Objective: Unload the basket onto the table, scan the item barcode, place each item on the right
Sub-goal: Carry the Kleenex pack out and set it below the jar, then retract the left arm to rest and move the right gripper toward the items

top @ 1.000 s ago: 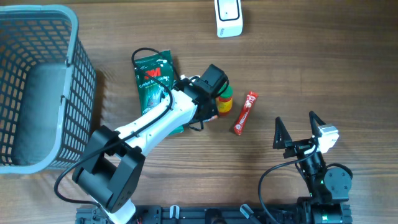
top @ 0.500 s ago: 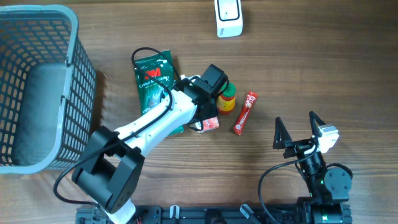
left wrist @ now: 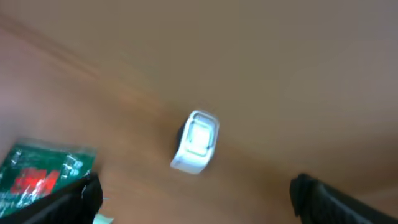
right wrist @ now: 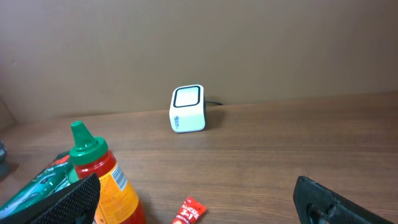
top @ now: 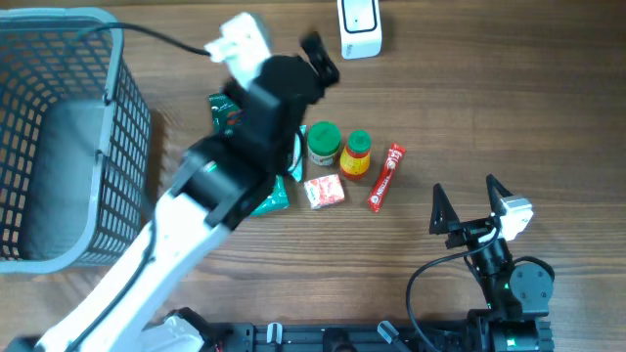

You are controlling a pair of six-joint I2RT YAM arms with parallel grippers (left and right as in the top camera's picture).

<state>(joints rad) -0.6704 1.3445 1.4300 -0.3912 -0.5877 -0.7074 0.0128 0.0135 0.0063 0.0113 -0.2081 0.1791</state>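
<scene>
White scanner [top: 359, 27] at far bench [top: 509, 98] edge; jar [top: 324, 144], bottle [top: 356, 156], box [top: 324, 192], sachet [top: 384, 177] clustered mid-bench, unheld. Both wide and empty: left fingers [left wrist: 329, 200], right fingers [right wrist: 336, 202]. Grab one, present barcode square to scanner window.

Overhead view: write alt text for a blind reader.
The left end effector, on a blurred arm reaching across a wooden table, hangs near a white scanner. A green packet, jar, sauce bottle, small box and red sachet sit mid-table; grey basket at left, open right end effector lower right.
</scene>
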